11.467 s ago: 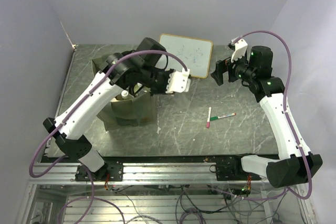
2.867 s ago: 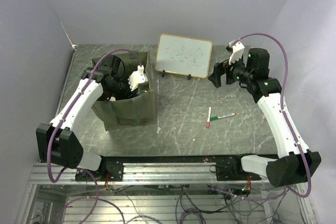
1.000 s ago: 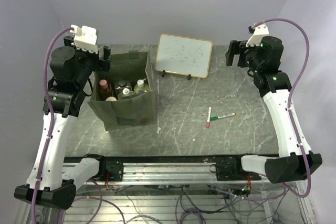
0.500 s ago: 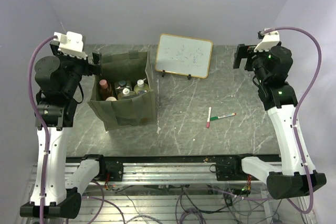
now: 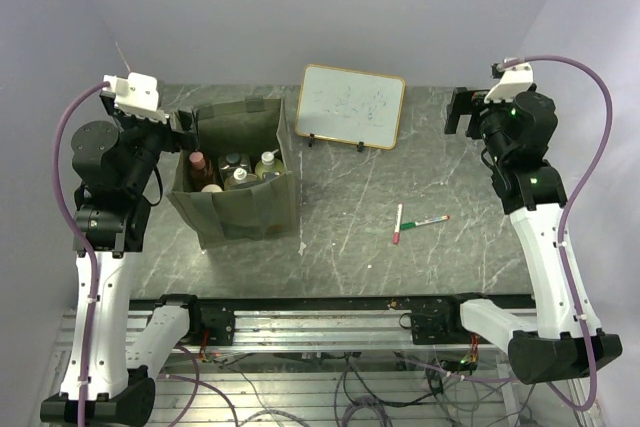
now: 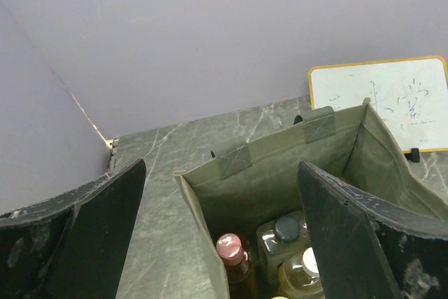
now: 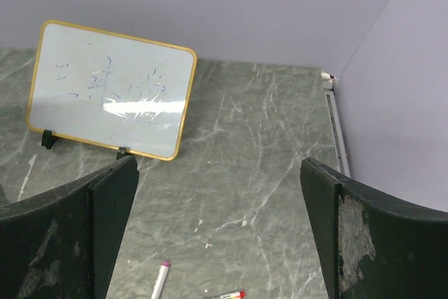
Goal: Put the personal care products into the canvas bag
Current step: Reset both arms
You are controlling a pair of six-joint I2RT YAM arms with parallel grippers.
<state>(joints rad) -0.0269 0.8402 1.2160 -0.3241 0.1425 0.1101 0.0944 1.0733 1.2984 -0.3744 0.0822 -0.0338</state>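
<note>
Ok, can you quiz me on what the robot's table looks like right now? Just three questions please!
1. True or false: the left hand and the right hand are both open and empty.
2. Where are the bottles? A: inside the canvas bag. B: lying by the whiteboard. C: in the right hand.
3. How many marker pens lie on the table?

Key: 1 true. 2 A. 3 two.
</note>
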